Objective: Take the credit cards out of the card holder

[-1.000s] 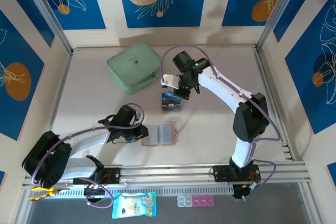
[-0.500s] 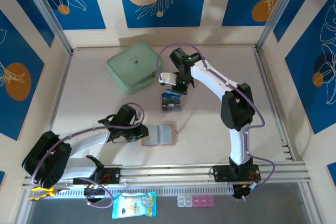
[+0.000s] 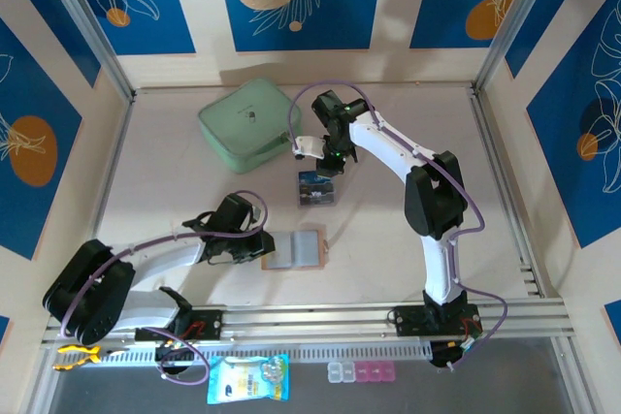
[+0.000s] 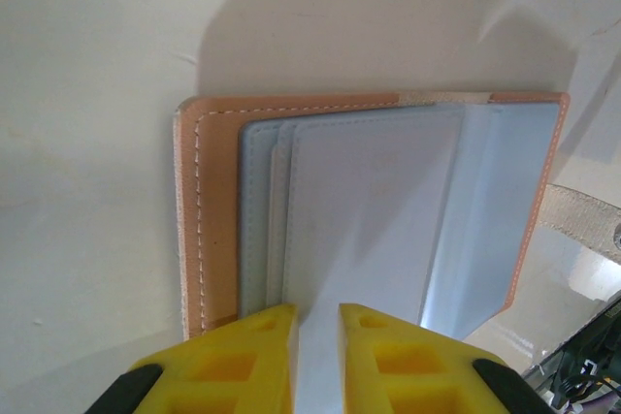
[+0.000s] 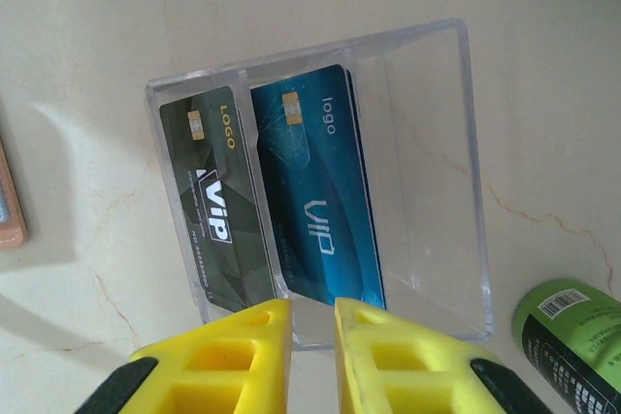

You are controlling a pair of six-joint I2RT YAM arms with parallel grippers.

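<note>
Two glossy credit cards (image 5: pixel 320 191) in clear box (image 5: pixel 427 191); stitched card holder (image 4: pixel 369 210)

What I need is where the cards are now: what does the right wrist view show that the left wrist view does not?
Only the right wrist view: a clear plastic box with a dark VIP card and a blue VIP card in neighbouring compartments, plus a green bottle. Only the left wrist view: more than a corner of the open card holder, grey pockets with no card visible, one of them under the fingers of the left gripper. Both: yellow fingertips close together over the pale table.
</note>
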